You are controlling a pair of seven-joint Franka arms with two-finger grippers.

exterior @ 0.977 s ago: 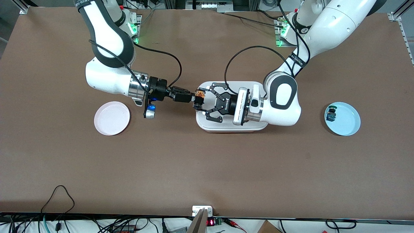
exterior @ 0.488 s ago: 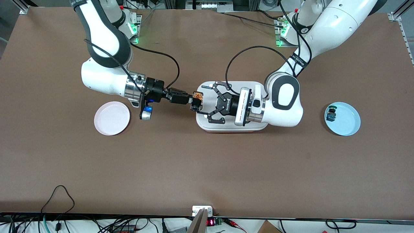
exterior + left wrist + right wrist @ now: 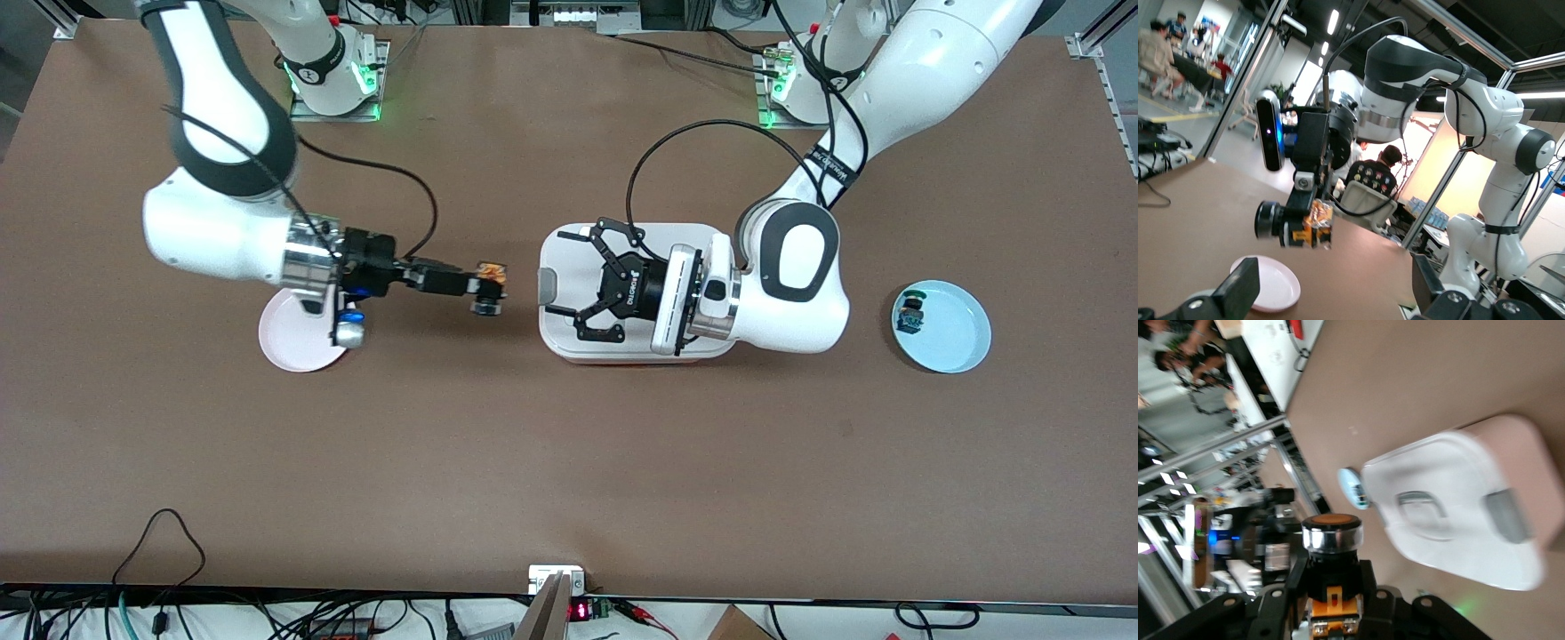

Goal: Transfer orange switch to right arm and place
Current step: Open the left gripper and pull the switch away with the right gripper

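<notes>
Orange-capped, the orange switch (image 3: pixel 489 286) sits clamped in the right gripper (image 3: pixel 487 291) above bare table, between the pink plate (image 3: pixel 293 347) and the white lidded box (image 3: pixel 569 342). Over that box, the left gripper (image 3: pixel 569 282) hangs spread wide, holding nothing.

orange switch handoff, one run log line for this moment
orange switch: held in right gripper over bare table | left gripper: open, empty, over white box | pink plate: empty
</notes>
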